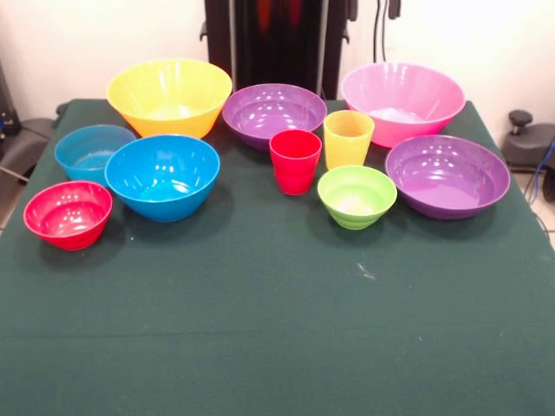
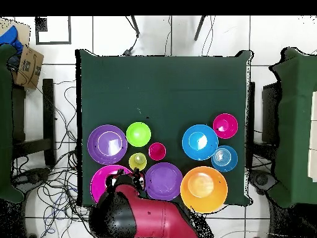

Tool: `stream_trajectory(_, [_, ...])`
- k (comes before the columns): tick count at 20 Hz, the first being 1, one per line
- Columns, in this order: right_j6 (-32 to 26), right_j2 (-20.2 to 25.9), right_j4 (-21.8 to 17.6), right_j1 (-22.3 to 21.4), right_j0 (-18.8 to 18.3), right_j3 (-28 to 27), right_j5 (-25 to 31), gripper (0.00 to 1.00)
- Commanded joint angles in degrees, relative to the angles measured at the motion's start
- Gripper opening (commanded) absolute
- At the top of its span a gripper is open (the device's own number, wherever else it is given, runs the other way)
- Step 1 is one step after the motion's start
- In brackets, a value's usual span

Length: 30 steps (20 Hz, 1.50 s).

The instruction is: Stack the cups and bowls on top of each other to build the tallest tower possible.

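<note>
All the cups and bowls stand singly on the green table, none on another. The red cup and yellow cup are upright at the centre. Beside them is the lime green bowl. The large yellow bowl, a purple bowl and the large pink bowl form the back row. A second purple bowl sits at the right. At the left are the medium blue bowl, small blue bowl and red bowl. The overhead view shows the gripper, drawn back over the pink bowl's edge.
The red and black arm is folded over the table's bottom edge in the overhead view. A cardboard box sits off the table at the upper left. Other green tables flank both sides.
</note>
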Motion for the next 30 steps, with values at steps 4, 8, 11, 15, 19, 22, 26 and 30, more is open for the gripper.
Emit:
stream_trajectory(4, [-1.2, 5.6, -0.9, -0.4, -4.0, -0.6, 12.6, 1.0])
stream_trajectory(8, [0.0, 5.9, -1.6, -0.7, -3.8, -0.7, 12.6, 1.0])
stream_trajectory(11, [-0.7, 6.7, -1.5, -0.9, -5.0, -0.1, 12.3, 1.0])
stream_trajectory(15, [-1.8, 8.9, -1.0, 0.4, -7.5, 0.2, 11.5, 1.0])
stream_trajectory(19, [0.6, 9.8, -2.0, 3.9, -6.8, -0.7, 9.6, 1.0])
stream_trajectory(22, [1.5, 8.5, -3.4, 4.2, -5.8, -2.3, 10.7, 1.0])
stream_trajectory(26, [-1.3, 9.2, -5.0, 5.3, -8.1, -3.2, 10.4, 1.0])
stream_trajectory(30, [-2.3, 8.9, -8.5, 8.2, -10.3, -3.8, 7.6, 1.0])
